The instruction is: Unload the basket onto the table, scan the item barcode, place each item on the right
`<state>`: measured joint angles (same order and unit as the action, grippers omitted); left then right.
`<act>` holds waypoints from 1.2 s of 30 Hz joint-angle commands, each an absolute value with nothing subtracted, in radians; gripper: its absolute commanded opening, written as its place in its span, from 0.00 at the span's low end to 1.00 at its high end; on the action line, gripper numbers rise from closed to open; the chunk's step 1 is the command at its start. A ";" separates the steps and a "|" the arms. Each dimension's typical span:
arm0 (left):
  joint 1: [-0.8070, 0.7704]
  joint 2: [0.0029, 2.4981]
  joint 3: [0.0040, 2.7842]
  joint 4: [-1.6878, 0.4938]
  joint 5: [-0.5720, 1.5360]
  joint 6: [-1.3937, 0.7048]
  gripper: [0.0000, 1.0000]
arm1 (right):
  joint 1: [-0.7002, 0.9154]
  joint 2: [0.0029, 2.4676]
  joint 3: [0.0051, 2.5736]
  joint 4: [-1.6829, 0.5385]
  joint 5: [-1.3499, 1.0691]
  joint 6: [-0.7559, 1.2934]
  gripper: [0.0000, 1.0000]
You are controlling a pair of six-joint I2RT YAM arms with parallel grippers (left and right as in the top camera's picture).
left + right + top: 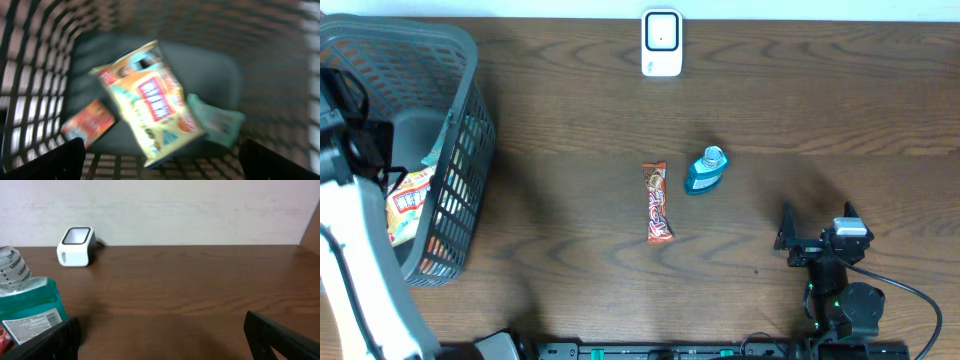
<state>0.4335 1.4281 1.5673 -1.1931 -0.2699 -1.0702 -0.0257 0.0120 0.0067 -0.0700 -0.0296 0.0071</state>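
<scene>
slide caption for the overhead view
Orange candy bar, blue mouthwash bottle and white barcode scanner on the dark wooden table, grey plastic basket at left, right gripper open

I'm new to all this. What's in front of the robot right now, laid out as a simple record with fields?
Scanner: white, far edge, centre
Candy bar: lying flat in the middle
Mouthwash bottle: blue, beside the candy bar, not touching it
Basket: grey, at the left, holding a yellow snack bag, an orange packet and a teal packet
Left gripper: open, empty, over the basket's contents
Right gripper: open, empty, front right
</scene>
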 commanded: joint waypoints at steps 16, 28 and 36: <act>0.505 1.650 1.339 -1.060 -0.190 -1.397 0.98 | -0.020 0.007 0.006 -0.074 -0.028 0.018 0.99; 0.564 1.779 1.258 -0.908 -0.054 -1.360 0.98 | -0.021 0.007 0.006 -0.074 -0.028 0.018 0.99; 0.564 1.874 1.257 -0.850 -0.005 -1.356 0.98 | -0.020 0.007 0.006 -0.074 -0.028 0.018 0.99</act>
<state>0.5621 1.8366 1.2625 -0.8524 -0.0261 -1.3655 -0.0257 0.0120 0.0067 -0.0700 -0.0296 0.0071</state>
